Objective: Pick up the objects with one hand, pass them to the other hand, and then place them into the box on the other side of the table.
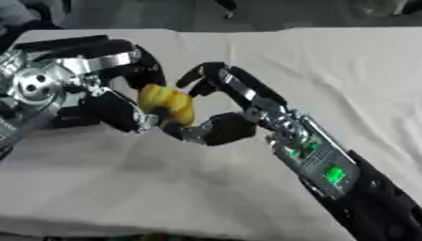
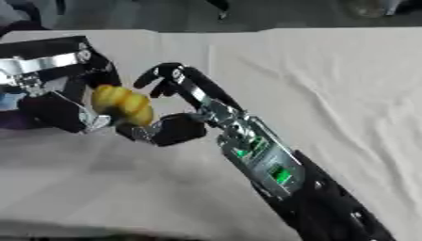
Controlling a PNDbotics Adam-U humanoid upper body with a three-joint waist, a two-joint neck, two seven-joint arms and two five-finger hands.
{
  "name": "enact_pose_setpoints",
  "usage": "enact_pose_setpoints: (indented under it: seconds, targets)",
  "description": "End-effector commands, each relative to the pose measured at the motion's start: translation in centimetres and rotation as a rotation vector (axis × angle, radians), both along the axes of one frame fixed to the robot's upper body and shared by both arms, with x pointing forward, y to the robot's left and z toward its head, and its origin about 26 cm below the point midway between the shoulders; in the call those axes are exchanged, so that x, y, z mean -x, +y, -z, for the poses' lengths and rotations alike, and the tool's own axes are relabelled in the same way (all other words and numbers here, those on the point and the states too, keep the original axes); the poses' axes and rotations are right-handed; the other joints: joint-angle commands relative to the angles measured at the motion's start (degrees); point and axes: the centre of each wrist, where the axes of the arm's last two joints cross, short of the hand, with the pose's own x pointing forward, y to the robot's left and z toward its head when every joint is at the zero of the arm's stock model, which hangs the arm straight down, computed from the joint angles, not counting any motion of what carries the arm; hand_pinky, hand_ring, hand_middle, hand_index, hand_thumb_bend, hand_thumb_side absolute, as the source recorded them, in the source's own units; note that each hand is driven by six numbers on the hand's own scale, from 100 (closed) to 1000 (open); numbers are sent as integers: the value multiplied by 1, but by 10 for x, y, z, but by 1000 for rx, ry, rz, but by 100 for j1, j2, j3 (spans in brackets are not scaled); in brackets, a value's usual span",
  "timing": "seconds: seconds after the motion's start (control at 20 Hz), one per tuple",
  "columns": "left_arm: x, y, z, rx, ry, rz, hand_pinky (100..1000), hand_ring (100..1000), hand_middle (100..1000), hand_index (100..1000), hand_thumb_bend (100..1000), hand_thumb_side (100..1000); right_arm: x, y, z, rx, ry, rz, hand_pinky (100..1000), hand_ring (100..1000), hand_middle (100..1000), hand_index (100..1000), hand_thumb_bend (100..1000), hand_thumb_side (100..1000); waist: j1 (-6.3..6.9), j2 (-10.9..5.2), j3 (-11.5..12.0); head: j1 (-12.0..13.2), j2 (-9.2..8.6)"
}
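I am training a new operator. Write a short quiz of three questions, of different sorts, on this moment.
1. True or false: the yellow object lies on the cloth-covered table.
2. Which hand touches it? A) left hand only B) right hand only C) both
3. Fill in: the box shows in ___ view.

Key: 1. false, it is held in the air between the hands; 2. C; 3. neither.

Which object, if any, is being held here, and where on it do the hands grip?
A yellow ridged object sits between both hands. The left hand curls round its left side; the right hand closes on its right side and lower end.
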Motion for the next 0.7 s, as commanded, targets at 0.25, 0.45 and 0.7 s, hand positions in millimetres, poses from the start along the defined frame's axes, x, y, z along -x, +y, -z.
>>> enact_pose_setpoints:
  seconds: [0.25, 0.45, 0.7]
  targets:
    - [1, 25, -11, -18, 32, -129, 745, 588, 448, 336, 226, 100, 3, -5, -13, -28, -44, 17, 786, 733, 783, 736, 549, 298, 1, -3, -9, 18, -15]
    - [2, 41, -13, 1, -13, -209, 741, 583, 445, 338, 212, 100, 4, -8, -16, -42, -53, 26, 785, 734, 784, 735, 547, 297, -10, -5, -9, 36, -36]
    - [3, 59, -17, 32, -79, -325, 741, 582, 444, 340, 203, 100, 4, -9, -19, -44, -55, 25, 785, 732, 783, 734, 547, 297, -25, -3, -13, 148, -70]
